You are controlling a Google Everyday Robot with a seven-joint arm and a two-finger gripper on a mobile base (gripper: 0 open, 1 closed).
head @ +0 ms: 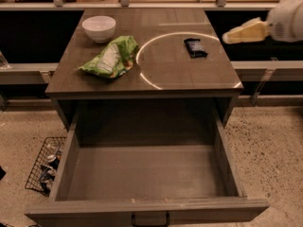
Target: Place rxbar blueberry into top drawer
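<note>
The gripper point(227, 36) hangs empty in the air just to the right of the rxbar blueberry point(195, 47), its cream, wedge-shaped tip pointing at the bar. From this side-on view I cannot tell whether it is spread or closed. The step in hand looks like the reach to pick. To do it well, the gripper should come over the bar and descend onto it, closing across the narrow width rather than the length. The bar is a thin, flat rectangle in a dark, slick wrapper lying flush on the smooth grey-brown countertop point(189, 77), so there is little edge to catch and it could skid under a glancing touch. Left of the bar lies a crinkled green chip bag point(110, 58), well apart from it. Further left and back stands a small white bowl point(99, 28), round and glossy. Neither is likely to get in the way. In front of and below the bar, the top drawer point(142, 206) stands pulled fully out, a deep, plain wooden box with a small black handle point(150, 220). Its wide mouth should make for an easy drop.
</note>
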